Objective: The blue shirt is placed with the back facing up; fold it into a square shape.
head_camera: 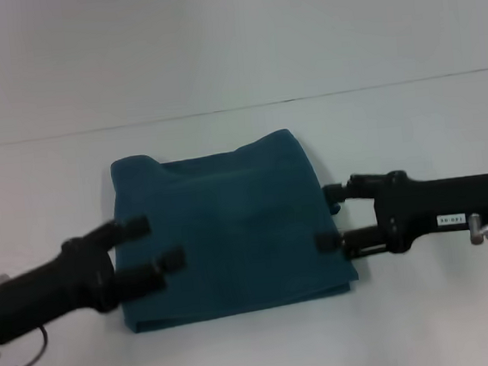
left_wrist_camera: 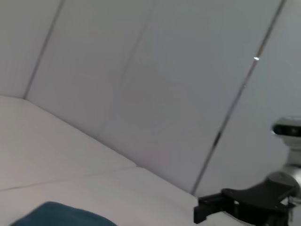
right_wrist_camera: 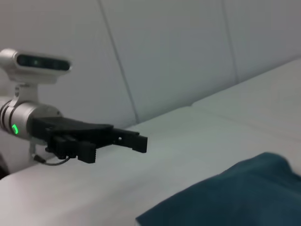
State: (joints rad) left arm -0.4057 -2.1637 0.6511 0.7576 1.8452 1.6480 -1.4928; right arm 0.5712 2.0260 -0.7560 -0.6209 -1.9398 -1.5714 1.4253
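The blue shirt [head_camera: 231,227] lies on the white table as a rough, flat square, folded. My left gripper [head_camera: 157,242] hovers at its left edge, fingers spread open over the fabric. At the shirt's right edge my right gripper [head_camera: 329,218] is open too, with its fingertips just at the cloth's border. The left wrist view shows a corner of the shirt [left_wrist_camera: 61,215] and the right gripper [left_wrist_camera: 221,209] farther off. In the right wrist view I see part of the shirt [right_wrist_camera: 235,195] and the left gripper [right_wrist_camera: 117,146] across from it.
The white table [head_camera: 260,354] extends on all sides of the shirt. A pale wall [head_camera: 230,37] rises behind its far edge. Thin cables hang near both wrists at the picture's sides.
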